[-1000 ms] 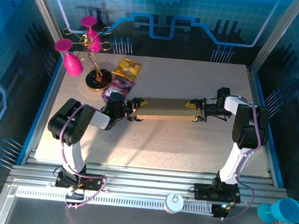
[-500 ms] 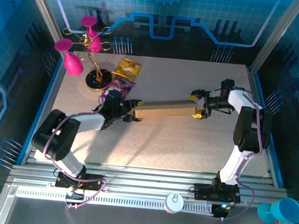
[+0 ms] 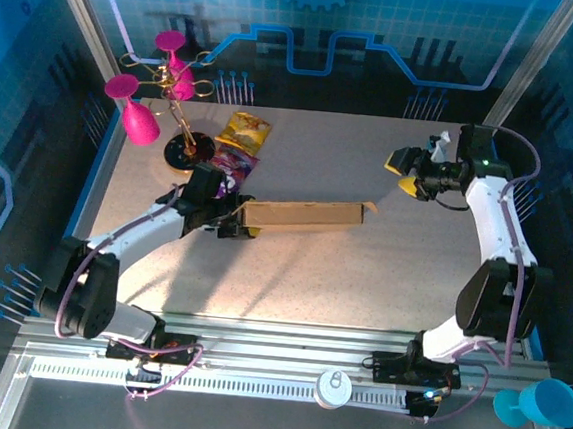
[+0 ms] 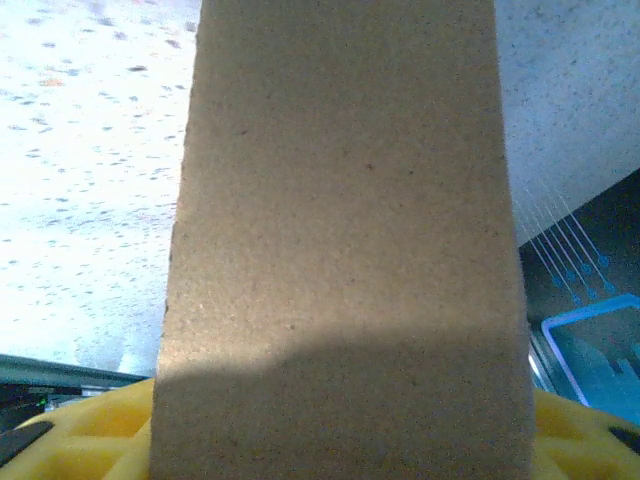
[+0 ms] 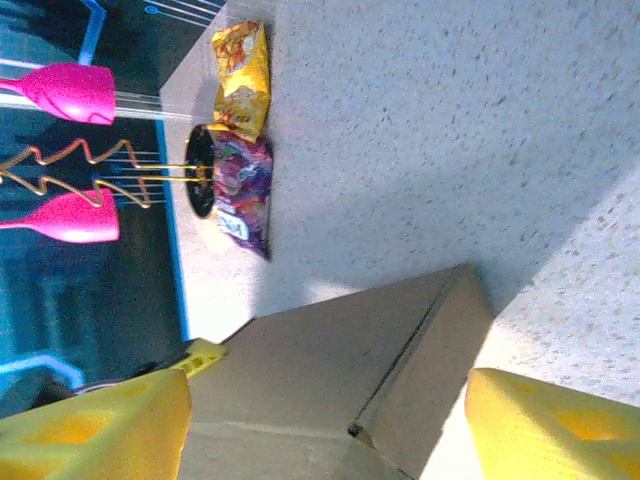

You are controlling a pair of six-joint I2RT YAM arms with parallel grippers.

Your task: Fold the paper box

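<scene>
The left gripper (image 3: pixel 238 222) is clamped on the left end of the paper box (image 3: pixel 301 216) (yellow pads show under the brown card in the wrist view). The box stretches left to right over the middle of the table (image 3: pixel 361 281). The right gripper (image 3: pixel 408 173) hangs with jaws apart and empty, beyond the box's right end and clear of it.
</scene>
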